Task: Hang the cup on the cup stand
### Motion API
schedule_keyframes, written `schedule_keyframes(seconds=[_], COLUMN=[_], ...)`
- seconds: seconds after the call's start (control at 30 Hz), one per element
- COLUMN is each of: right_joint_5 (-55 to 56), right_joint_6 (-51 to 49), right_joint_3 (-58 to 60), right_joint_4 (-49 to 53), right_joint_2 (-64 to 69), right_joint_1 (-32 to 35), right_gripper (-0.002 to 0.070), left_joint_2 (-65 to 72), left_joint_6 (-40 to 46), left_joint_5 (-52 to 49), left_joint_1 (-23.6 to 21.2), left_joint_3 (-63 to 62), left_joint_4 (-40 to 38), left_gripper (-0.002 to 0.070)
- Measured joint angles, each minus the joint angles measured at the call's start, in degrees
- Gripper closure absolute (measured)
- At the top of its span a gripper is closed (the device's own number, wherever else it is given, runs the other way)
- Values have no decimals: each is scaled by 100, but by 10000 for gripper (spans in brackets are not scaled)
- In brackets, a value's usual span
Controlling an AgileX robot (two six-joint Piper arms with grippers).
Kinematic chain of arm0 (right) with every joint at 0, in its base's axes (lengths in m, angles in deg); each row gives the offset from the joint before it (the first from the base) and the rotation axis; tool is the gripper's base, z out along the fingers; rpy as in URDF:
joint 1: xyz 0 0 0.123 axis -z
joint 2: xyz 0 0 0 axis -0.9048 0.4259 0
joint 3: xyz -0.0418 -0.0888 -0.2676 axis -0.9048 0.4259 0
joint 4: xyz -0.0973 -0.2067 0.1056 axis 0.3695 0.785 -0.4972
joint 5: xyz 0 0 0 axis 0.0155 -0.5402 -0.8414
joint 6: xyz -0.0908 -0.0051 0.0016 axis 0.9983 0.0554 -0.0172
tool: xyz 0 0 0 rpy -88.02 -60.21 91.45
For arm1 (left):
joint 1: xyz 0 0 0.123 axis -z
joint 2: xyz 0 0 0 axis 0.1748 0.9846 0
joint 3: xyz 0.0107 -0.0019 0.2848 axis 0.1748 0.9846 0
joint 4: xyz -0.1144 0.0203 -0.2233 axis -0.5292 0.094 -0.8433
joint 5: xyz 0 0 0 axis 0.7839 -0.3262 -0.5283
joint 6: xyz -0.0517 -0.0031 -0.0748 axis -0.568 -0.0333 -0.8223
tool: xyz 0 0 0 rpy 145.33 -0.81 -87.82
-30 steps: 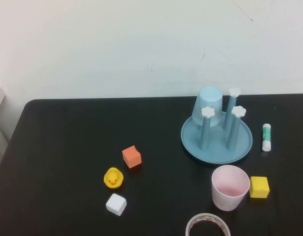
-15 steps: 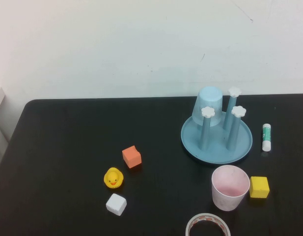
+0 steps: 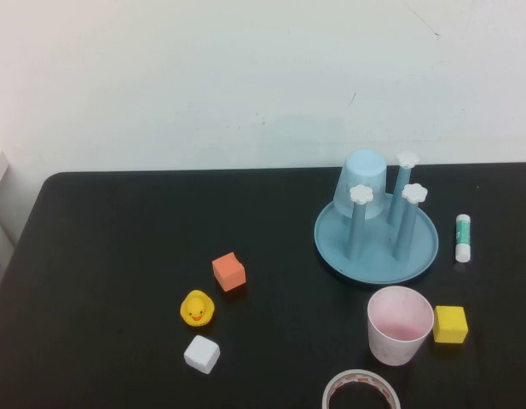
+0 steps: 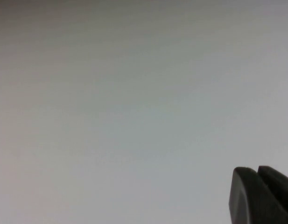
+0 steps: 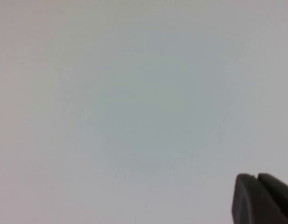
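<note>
While the high view shows the whole black table and neither arm, each wrist view shows only pale wall and its own dark fingertips: the left gripper and right gripper are both closed, holding nothing. One pink cup stands upright, mouth up, near the table's front right, just in front of the single cup stand. One blue cup sits inverted on one of its four pegs. Three cubes: orange, white, yellow.
</note>
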State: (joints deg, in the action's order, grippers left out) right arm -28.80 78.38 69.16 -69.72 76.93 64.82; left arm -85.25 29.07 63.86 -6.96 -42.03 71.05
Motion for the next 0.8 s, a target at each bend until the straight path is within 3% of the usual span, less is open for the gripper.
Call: schedule_keyframes(seconds=[0.2, 0.37, 0.47, 0.67, 0.8], right_joint_5=[-359, -1955, -3038, -5272, -6491], right_joint_6=[-2, -24, -24, -91, -91], right_joint_3=[-25, -756, -1455, -2760, -3286], right_joint_4=[0, 194, 466, 553, 542], right_joint_2=[0, 0, 81, 903, 1957], right_joint_1=[0, 0, 0, 0, 0], right_gripper=[678, 678, 678, 678, 678], left_joint_2=[0, -2, -2, 69, 462], left_joint_6=[-13, -136, -306, -365, -384], left_joint_5=[618, 382, -1017, -5363, -6930], left_joint_1=[0, 0, 0, 0, 0], left_joint_3=[0, 0, -404, -2349, -2948], left_joint_4=[0, 0, 129, 512, 536], left_gripper=[678, 678, 678, 678, 678])
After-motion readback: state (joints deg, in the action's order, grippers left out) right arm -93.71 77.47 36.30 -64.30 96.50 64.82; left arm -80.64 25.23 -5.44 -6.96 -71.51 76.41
